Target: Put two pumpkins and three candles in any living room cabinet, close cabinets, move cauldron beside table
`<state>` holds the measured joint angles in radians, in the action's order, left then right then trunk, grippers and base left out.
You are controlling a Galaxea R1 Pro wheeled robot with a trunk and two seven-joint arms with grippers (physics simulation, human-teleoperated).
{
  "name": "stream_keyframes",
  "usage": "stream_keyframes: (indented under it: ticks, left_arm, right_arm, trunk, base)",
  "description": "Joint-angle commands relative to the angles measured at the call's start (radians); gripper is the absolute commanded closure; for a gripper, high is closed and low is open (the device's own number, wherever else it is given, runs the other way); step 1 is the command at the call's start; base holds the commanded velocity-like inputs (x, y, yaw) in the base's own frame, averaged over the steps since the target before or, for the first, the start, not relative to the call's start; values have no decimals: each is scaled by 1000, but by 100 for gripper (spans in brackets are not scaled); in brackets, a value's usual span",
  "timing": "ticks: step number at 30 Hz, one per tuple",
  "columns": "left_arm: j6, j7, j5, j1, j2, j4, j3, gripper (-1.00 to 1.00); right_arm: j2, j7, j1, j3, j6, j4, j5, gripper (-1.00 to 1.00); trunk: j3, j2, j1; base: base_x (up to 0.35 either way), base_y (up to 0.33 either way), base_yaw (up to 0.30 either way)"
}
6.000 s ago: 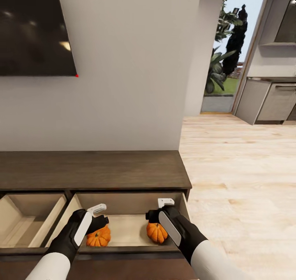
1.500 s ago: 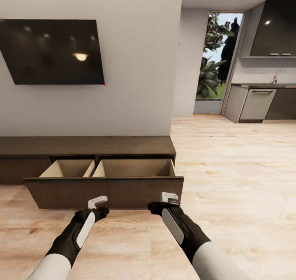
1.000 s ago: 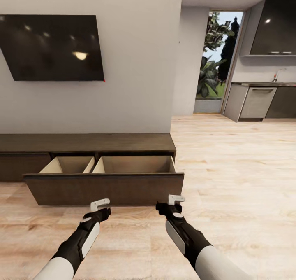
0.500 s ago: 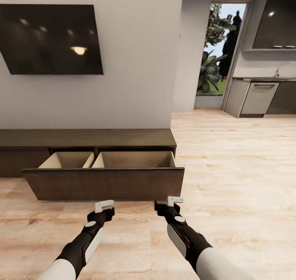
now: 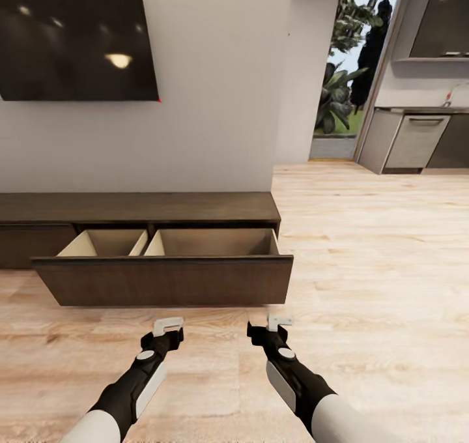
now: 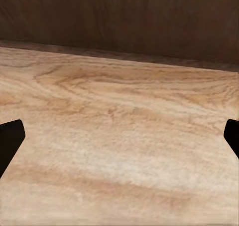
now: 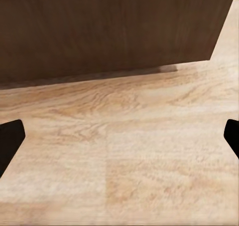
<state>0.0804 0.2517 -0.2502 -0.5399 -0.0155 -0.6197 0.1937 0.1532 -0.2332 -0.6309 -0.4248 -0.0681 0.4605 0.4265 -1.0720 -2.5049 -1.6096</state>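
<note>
My left claw [image 5: 168,326] and right claw [image 5: 279,322] hang released and empty, just short of the cabinet [image 5: 163,247], whose wide drawer stands pulled out. If I push its front unevenly, it could skew and stay ajar.

home living room, wall tv [image 5: 75,36], cabinet [image 5: 163,234]

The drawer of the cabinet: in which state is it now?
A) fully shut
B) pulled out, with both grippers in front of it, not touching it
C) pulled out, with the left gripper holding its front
B: the drawer stands out from the cabinet; the left gripper and right gripper hang over the floor, short of its front.
</note>
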Motion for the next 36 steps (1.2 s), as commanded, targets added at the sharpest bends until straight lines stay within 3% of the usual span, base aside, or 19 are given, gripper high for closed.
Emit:
stream_keyframes:
  ticks: [1,11,19,36]
  left_arm:
    - [-1,0,0,0,1,0,1,-100]
    - [-5,0,0,0,2,0,2,-100]
    - [-30,8,0,0,-2,0,-2,-100]
    - [-34,8,0,0,0,0,-1,-100]
  right_arm:
    - [0,0,0,0,0,-1,0,-100]
    - [0,0,0,4,-3,0,0,-100]
    - [0,-1,0,4,-52,-1,1,-100]
    - [-1,-1,0,6,-60,-2,1,-100]
  trunk:
    - [-4,0,0]
    - [-43,-3,-5]
    - [-43,-3,-5]
    - [-43,-3,-5]
  base:
    - [0,0,0]
    - [0,0,0]
    - [50,0,0]
    - [319,0,0]
